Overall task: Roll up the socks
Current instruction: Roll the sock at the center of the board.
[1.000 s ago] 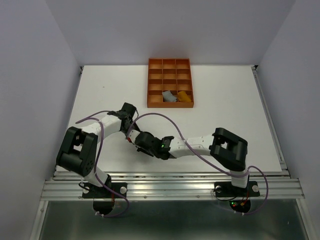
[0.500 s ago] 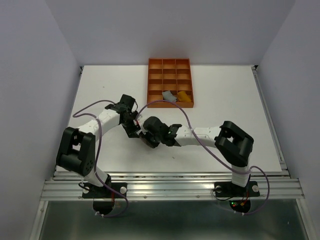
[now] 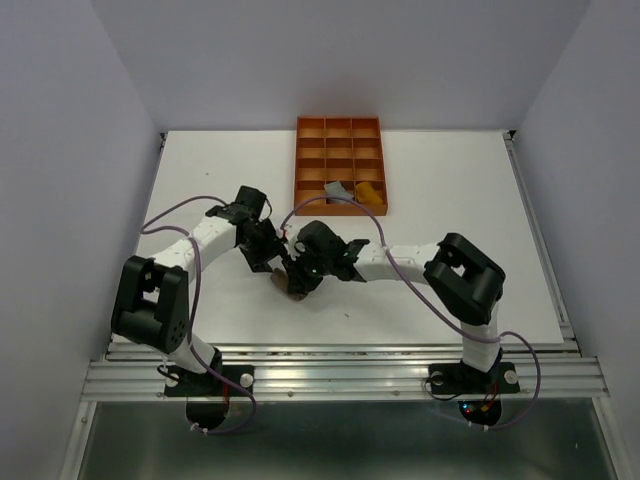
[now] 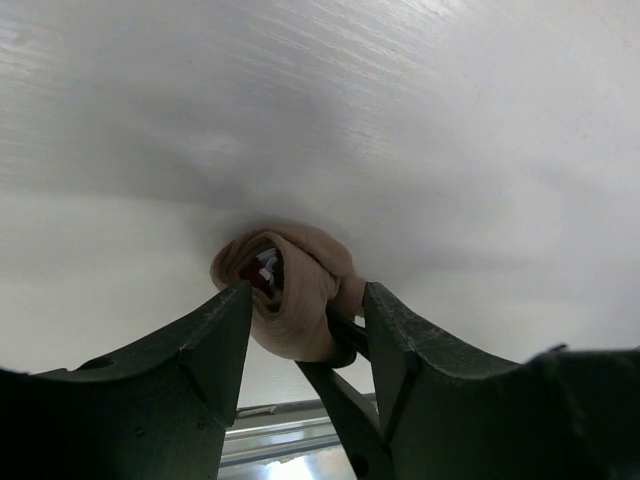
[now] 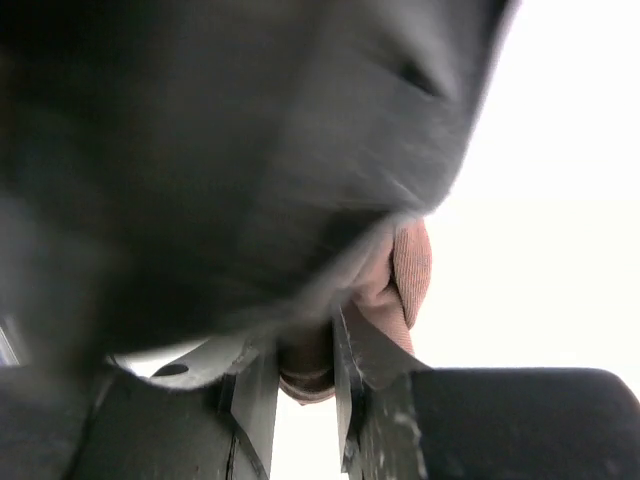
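Note:
The taupe-brown sock (image 3: 292,288) is a rolled bundle on the table in front of the tray. In the left wrist view the sock (image 4: 300,310) shows its maroon-white cuff inside the roll. My left gripper (image 4: 305,290) has its fingers partly open above the roll, not touching it. My right gripper (image 5: 305,355) is pinched on a fold of the sock (image 5: 410,265), and its dark finger (image 4: 350,400) shows in the left wrist view. Both grippers, left (image 3: 272,262) and right (image 3: 298,272), are close together over the sock. The grey sock (image 3: 338,192) and the mustard sock (image 3: 370,193) lie in the tray.
The orange compartmented tray (image 3: 340,150) stands at the back centre of the white table (image 3: 450,200). White walls close in the left, right and back. A metal rail (image 3: 340,375) runs along the near edge. The left gripper's body fills the upper right wrist view.
The left gripper has opened and risen a little, with the right gripper still on the sock. The right arm has turned, its gripper staying low and holding the sock.

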`<state>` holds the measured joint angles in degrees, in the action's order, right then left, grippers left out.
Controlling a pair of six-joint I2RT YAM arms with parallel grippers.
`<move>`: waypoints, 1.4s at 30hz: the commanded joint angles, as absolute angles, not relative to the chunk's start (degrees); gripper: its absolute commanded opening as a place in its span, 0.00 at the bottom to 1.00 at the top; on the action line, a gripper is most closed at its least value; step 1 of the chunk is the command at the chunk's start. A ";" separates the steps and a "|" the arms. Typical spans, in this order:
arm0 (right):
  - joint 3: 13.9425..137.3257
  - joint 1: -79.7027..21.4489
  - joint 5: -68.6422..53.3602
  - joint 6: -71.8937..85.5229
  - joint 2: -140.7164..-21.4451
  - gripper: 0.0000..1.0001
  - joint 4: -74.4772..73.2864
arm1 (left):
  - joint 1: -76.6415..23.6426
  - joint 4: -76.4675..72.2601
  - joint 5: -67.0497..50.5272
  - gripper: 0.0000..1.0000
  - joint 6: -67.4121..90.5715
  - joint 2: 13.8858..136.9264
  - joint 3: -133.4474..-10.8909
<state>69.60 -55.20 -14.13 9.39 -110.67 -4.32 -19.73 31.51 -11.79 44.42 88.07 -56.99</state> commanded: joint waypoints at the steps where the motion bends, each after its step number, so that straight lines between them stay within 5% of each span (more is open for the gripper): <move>1: 69.17 -54.05 -17.13 12.39 -115.04 0.01 -8.61 | -17.94 31.81 -9.67 0.59 44.21 84.46 -55.55; 20: 68.73 -47.38 -25.74 21.97 -121.38 0.01 -8.70 | -15.21 24.36 -3.60 0.59 46.76 78.42 -48.17; 26: 68.64 -45.01 -28.04 24.08 -123.48 0.01 -9.05 | -15.03 19.00 -7.99 0.60 46.41 71.82 -43.25; 33: 69.08 -44.30 -26.81 24.79 -125.06 0.01 -11.07 | -15.20 11.62 -15.81 0.73 45.53 69.78 -35.69; 42: 70.31 -43.24 -26.19 26.54 -126.56 0.01 -12.56 | -15.91 4.84 -22.23 0.72 47.19 73.91 -30.94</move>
<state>73.17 -44.49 -38.65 28.86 -120.38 -0.47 -15.38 9.23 -18.85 46.65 73.25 -32.32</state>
